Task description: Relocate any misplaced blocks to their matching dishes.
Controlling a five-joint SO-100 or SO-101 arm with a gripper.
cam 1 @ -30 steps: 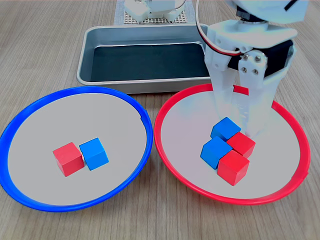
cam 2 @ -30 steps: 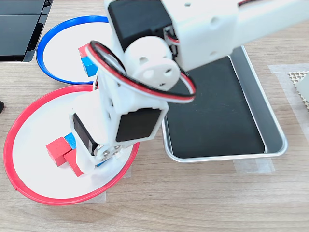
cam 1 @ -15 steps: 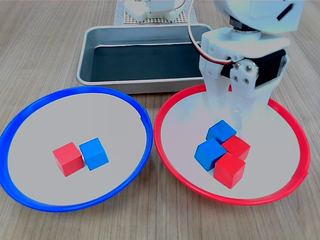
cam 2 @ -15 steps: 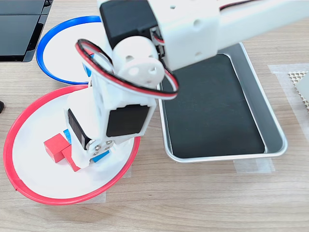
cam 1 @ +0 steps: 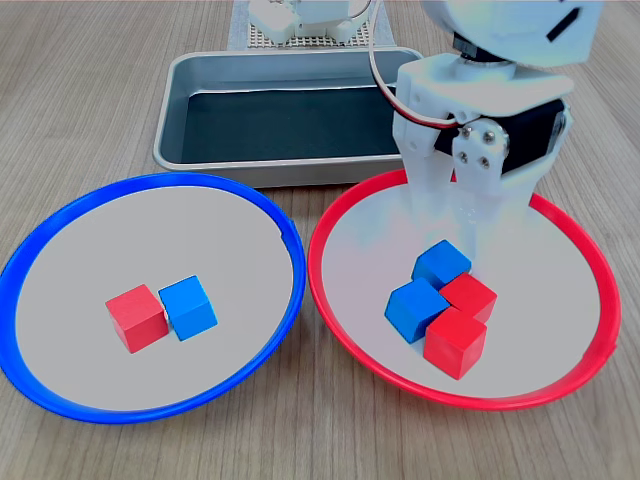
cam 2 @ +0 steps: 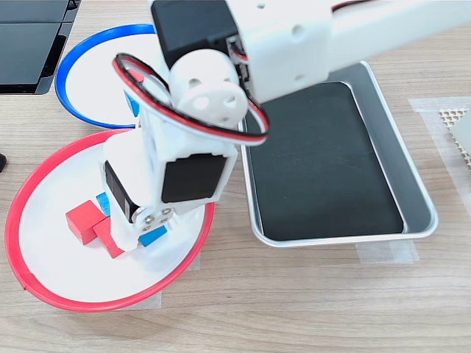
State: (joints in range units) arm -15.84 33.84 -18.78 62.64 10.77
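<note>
In the first exterior view the red-rimmed dish (cam 1: 330, 300) on the right holds two blue blocks (cam 1: 441, 264) (cam 1: 415, 309) and two red blocks (cam 1: 469, 296) (cam 1: 455, 342) packed in a cluster. The blue-rimmed dish (cam 1: 60, 215) on the left holds one red block (cam 1: 135, 318) touching one blue block (cam 1: 188, 307). My white gripper (cam 1: 460, 240) points down just behind the cluster. It is open, its tips close to the rear blue block and nothing held between them. In the second exterior view the gripper (cam 2: 140, 235) hides part of the cluster (cam 2: 83, 220) in the red-rimmed dish (cam 2: 22, 198).
A rectangular metal tray (cam 1: 170, 100) with a dark bottom stands behind both dishes and holds nothing. The arm's base sits beyond it. In the second exterior view the arm covers much of the blue-rimmed dish (cam 2: 70, 66), and the tray (cam 2: 412, 198) lies to the right.
The gripper has shifted toward the first exterior view's left over the red-rimmed dish. The four-block cluster slid a little the same way. The blocks in the blue-rimmed dish stayed put.
</note>
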